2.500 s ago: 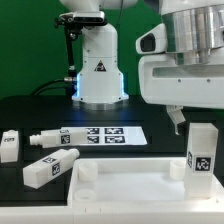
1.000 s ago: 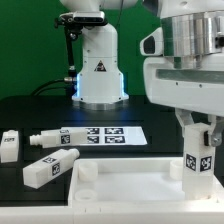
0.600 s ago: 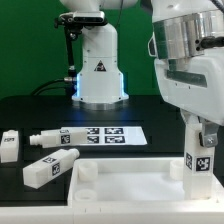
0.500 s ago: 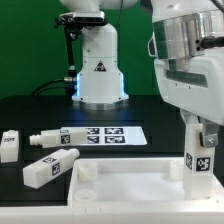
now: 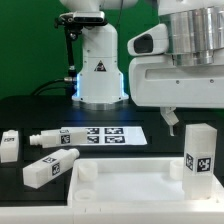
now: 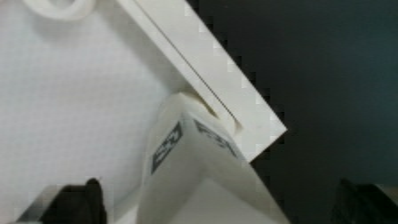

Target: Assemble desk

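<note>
The white desk top (image 5: pixel 130 186) lies near the front with its rim up. One white leg (image 5: pixel 201 150) with a marker tag stands upright in its corner on the exterior view's right. My gripper (image 5: pixel 198 118) hangs just above that leg, open and holding nothing; one finger (image 5: pixel 172 117) shows beside it. In the wrist view the leg (image 6: pixel 217 165) is seen from above between my dark fingertips (image 6: pixel 75 205), at the corner of the desk top (image 6: pixel 89 100). Three loose legs (image 5: pixel 50 168) lie on the exterior view's left.
The marker board (image 5: pixel 100 133) lies flat behind the desk top. The robot's white base (image 5: pixel 98 70) stands at the back. Two of the loose legs (image 5: pixel 8 145) (image 5: pixel 50 138) lie near the table's edge on the exterior view's left.
My gripper was open just above the upright leg; it still hangs open there. The leg stays standing in the corner.
</note>
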Controlling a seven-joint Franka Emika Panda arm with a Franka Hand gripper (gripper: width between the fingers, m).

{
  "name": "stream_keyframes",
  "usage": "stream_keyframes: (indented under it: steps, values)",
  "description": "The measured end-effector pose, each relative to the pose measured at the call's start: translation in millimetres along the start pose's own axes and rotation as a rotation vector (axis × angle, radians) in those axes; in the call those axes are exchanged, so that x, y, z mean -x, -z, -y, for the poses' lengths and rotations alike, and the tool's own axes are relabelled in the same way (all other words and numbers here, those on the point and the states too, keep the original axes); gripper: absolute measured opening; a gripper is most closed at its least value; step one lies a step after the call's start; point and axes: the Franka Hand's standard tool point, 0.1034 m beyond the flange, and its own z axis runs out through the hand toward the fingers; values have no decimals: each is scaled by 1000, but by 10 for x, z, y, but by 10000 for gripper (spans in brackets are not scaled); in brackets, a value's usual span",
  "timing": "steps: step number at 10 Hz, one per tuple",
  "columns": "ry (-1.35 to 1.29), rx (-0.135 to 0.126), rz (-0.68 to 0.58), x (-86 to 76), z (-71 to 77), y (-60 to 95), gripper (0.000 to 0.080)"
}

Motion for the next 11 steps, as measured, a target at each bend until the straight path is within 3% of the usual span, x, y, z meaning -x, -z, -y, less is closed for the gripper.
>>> stream_keyframes:
  steps: [1,2,3,4,5,6,7,8,11]
  values:
    - [95,9,-5,-2,-4,0,649]
    - [309,58,-49,-12,25,7,649]
    - [625,75,-101,-44,72,-9,649]
    - [668,80,-95,-44,39,-34,649]
    - [649,78,-96,-43,43,-33,622]
    - [635,77,-96,-42,42,-35,462]
    - [602,76,-97,-42,42,-36,462]
    - [512,69,-99,-38,45,-37,324]
    - [135,58,-113,-70,-6,-36,289]
